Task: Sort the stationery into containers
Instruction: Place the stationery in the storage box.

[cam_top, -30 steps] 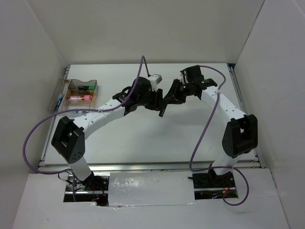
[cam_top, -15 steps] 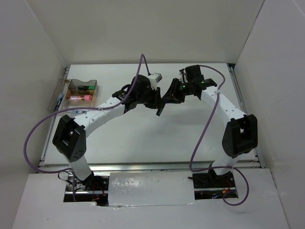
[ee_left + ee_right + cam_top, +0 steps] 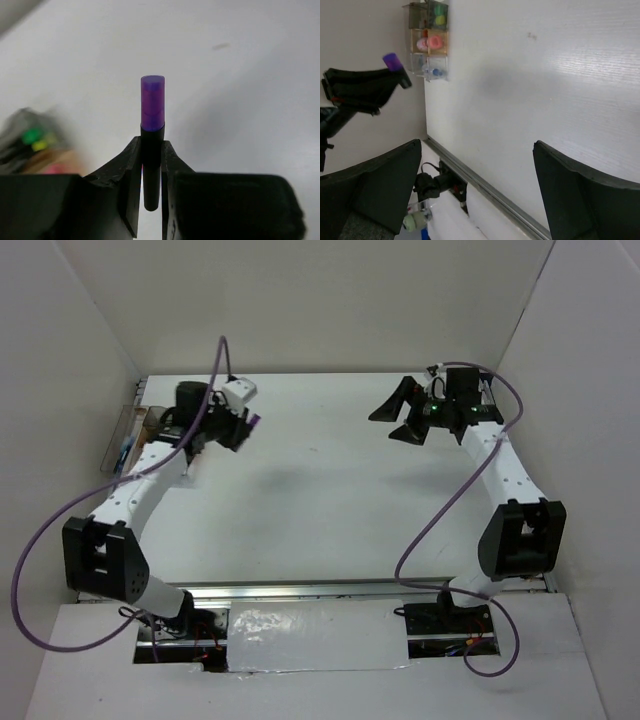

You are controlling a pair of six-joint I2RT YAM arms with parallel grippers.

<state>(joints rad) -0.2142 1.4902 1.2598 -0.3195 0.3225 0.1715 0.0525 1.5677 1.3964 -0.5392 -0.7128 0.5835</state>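
My left gripper [image 3: 151, 145] is shut on a black highlighter with a purple end [image 3: 152, 102], which sticks out past the fingertips. From above, this gripper [image 3: 238, 428] hangs at the far left of the table, just right of the clear containers [image 3: 128, 440], which the arm partly hides. The right wrist view shows the containers [image 3: 427, 40] as three compartments: green and yellow ends in one, pink in the middle, blue in the last. The held highlighter [image 3: 395, 62] hovers beside them. My right gripper [image 3: 393, 423] is open and empty at the back right, with its wide-apart fingers [image 3: 580, 185] over bare table.
White walls close in the table on the left, back and right. A metal rail [image 3: 485, 187] runs along the table's near edge. Purple cables [image 3: 440, 510] loop off both arms.
The two grippers were together at the table's middle. The right one has opened and pulled back right. The left one has swung left to the containers, carrying the purple-ended highlighter.
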